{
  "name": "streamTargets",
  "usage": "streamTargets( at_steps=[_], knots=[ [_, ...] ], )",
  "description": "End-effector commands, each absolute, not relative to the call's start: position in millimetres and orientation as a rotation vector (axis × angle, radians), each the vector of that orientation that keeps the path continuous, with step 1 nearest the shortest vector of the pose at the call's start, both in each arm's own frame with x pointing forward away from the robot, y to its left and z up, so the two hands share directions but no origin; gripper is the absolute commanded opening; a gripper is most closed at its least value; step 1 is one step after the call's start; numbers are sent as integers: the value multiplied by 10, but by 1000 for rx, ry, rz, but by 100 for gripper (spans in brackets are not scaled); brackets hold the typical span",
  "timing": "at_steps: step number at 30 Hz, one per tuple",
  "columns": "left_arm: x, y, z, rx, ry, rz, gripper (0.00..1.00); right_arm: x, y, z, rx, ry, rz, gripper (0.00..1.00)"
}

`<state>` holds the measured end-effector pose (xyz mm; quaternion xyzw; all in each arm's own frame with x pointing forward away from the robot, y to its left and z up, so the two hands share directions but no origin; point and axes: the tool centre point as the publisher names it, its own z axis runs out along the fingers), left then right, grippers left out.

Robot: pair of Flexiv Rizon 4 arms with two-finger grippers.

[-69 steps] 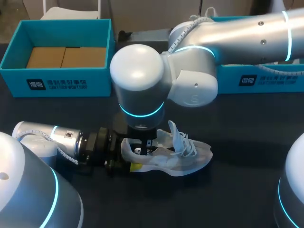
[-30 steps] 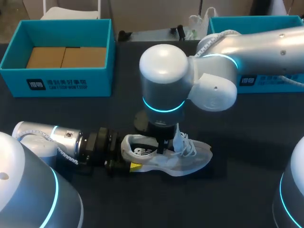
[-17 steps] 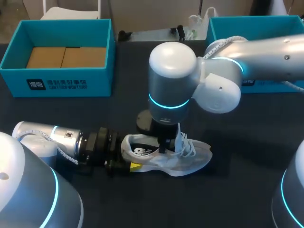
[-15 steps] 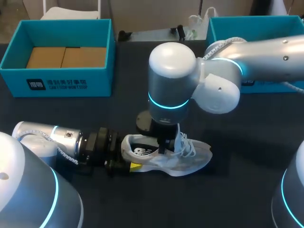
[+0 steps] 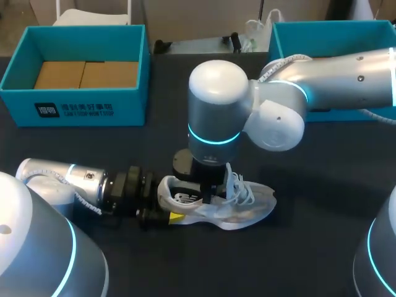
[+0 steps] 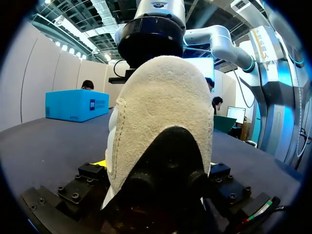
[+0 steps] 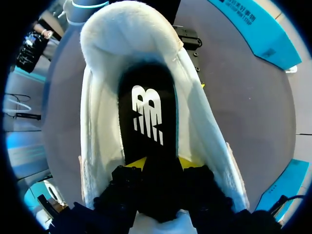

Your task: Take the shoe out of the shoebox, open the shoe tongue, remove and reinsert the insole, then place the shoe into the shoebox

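**Head view.** You see the white suede-and-mesh shoe (image 5: 247, 210) lying on its sole on the dark surface (image 5: 309, 247), outside both boxes. Its heel points toward your left arm (image 5: 68, 176) and its toe points away from it. The left jaws meet the shoe level with the surface and are clamped on its heel from two sides. One yellow fingertip (image 5: 176, 217) shows at the heel's near side. Your right arm (image 5: 334, 68) crosses in above the shoe and turns straight down over its opening. The right jaws therefore stand inside the shoe, just heelward of the white laces (image 5: 244, 192). The black insole with a white logo (image 5: 184, 198) lies inside the shoe at the heel end.

**Left wrist view.** The shoe's rounded heel (image 6: 161, 107) fills the space between the left jaws. The right arm's wrist is directly above it.

**Right wrist view.** The right jaws are part open over the insole (image 7: 148, 122). A yellow fingertip (image 7: 138, 164) sits against each side of the insole's narrow near end. The shoe's white walls rise on both sides.

**Background.** A teal open box with brown card in its bottom (image 5: 130, 108) stands well behind the shoe on the heel side. A second teal box (image 5: 328, 38) stands well behind the shoe on the toe side. Neither box touches the shoe.
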<state>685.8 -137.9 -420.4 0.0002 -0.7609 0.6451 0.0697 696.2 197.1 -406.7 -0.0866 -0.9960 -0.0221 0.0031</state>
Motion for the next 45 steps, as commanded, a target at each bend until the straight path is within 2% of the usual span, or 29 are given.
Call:
streamTargets(
  at_steps=[1, 12, 14, 15, 16, 25, 33, 45],
  knots=[
    [6853, -1381, -4196, 2, -2289, 1945, 0, 6941, 2012, -4252, -256, -3061, -50, 35],
    [6853, -1381, -4196, 2, -2289, 1945, 0, 6658, 1961, -4431, -283, -2971, -39, 27],
    [6853, -1381, -4196, 2, -2289, 1945, 0, 6623, 1962, -4456, -292, -2960, -47, 18],
    [6853, -1381, -4196, 2, -2289, 1945, 0, 6603, 1964, -4465, -292, -2958, -47, 4],
    [6853, -1381, -4196, 2, -2289, 1945, 0, 6585, 1963, -4471, -295, -2952, -51, 0],
    [6853, -1381, -4196, 2, -2289, 1945, 0, 6559, 1820, -4183, -343, -2978, -114, 0],
    [6853, -1381, -4196, 2, -2289, 1945, 0, 6699, 1657, -3842, -394, -2999, -399, 0],
    [6853, -1381, -4196, 2, -2289, 1945, 0, 6832, 1688, -3591, -265, -2963, -710, 0]
  ],
)
